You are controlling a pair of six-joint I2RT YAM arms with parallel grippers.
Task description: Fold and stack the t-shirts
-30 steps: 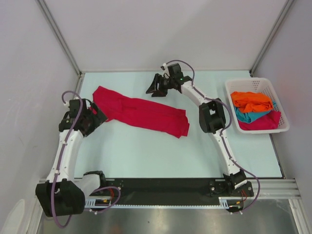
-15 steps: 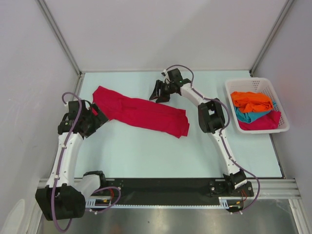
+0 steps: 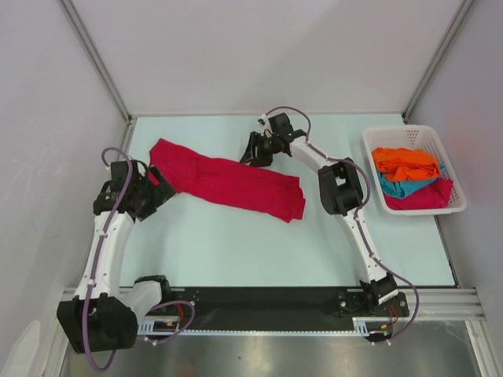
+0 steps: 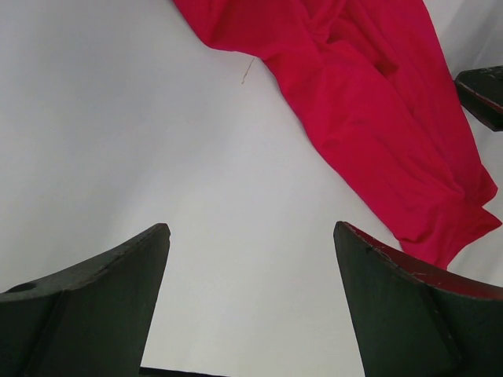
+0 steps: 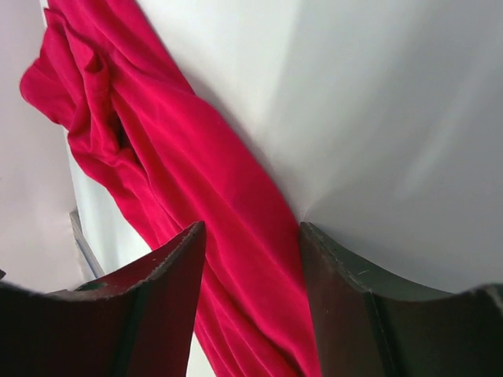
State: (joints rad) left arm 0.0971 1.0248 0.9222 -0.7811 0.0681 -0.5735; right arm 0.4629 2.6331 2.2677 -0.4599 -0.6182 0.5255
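Crimson cloth makes up the t-shirt point(image 3: 228, 182) spread on the bench point(image 3: 236, 243). It lies as a long, rumpled band running from the far left towards the near right, between the two arms.

Left arm point(image 3: 106, 236): the left jaws stand wide apart at the left end of the crimson t-shirt. In the left wrist view only bare bench shows between the two fingertips point(image 4: 149, 243), and the crimson t-shirt point(image 4: 377, 118) lies beyond them, clear of both. The left jaws hold nothing.

Right arm point(image 3: 346, 196): the right jaws stand about half open, reaching over the far edge of the crimson t-shirt near its middle. In the right wrist view a folded ridge of the crimson t-shirt point(image 5: 181, 157) runs through the gap between the fingertips point(image 5: 177, 259). The jaws are not closed on the cloth. Whether a fingertip touches the cloth cannot be told.

White slatted basket point(image 3: 409, 130): it stands on the right side of the bench, well apart from the spread t-shirt. It contains an orange t-shirt point(image 3: 405, 162) on the far side, a teal t-shirt point(image 3: 399, 188) under it, and a second crimson garment point(image 3: 431, 196) on the near side, all bundled and touching.
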